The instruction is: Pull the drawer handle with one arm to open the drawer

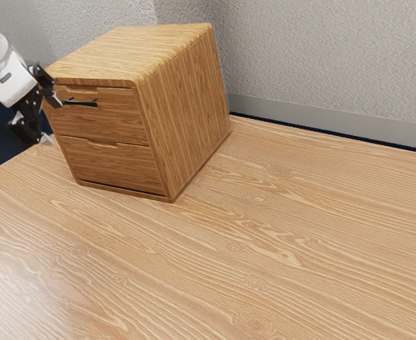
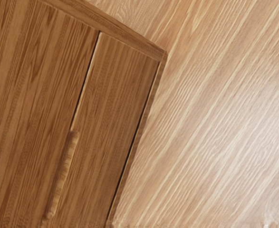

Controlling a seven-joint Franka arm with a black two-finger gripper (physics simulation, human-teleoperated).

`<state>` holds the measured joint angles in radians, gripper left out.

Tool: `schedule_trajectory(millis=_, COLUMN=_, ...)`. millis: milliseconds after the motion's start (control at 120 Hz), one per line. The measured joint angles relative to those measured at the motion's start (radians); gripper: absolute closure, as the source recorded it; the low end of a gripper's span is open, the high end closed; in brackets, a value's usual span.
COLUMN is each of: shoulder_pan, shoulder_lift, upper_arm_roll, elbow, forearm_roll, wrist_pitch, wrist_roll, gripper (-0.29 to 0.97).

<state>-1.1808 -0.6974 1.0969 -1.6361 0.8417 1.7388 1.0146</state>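
The light-brown wooden two-drawer cabinet (image 1: 183,92) sits at the wood-grain bench's (image 1: 278,241) far side, near the grey wall. The black gripper (image 1: 52,98) is at the upper drawer's slim black bar handle (image 1: 79,91); I cannot tell how the jaws stand. The handle looks stiff and smooth: grip it mid-bar. The cabinet may slide

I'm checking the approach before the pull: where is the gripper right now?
In the exterior view the gripper is at the far left, at the front of the top drawer of the wooden cabinet, above the lower drawer.
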Motion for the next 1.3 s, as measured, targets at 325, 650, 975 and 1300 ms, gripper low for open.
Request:
schedule_trajectory(millis=325, shoulder_pan=-0.131, shoulder_lift=-0.002, upper_arm_roll=0.150, elbow=0.083, forearm_roll=0.035, wrist_pitch=0.033, wrist_roll=0.079, gripper=0.00)
schedule_trajectory(millis=650, shoulder_pan=-0.152, shoulder_lift=-0.002, upper_arm_roll=0.200, elbow=0.144, forearm_roll=0.036, wrist_pitch=0.046, wrist_roll=0.140, gripper=0.00)
schedule_trajectory(millis=975, shoulder_pan=-0.271, shoulder_lift=-0.001, upper_arm_roll=0.322, elbow=0.211, forearm_roll=0.029, wrist_pitch=0.076, wrist_roll=0.179, gripper=0.00)
schedule_trajectory(millis=1300, shoulder_pan=-0.284, shoulder_lift=-0.007, upper_arm_roll=0.362, elbow=0.202, forearm_roll=0.012, wrist_pitch=0.087, wrist_roll=0.199, gripper=0.00)
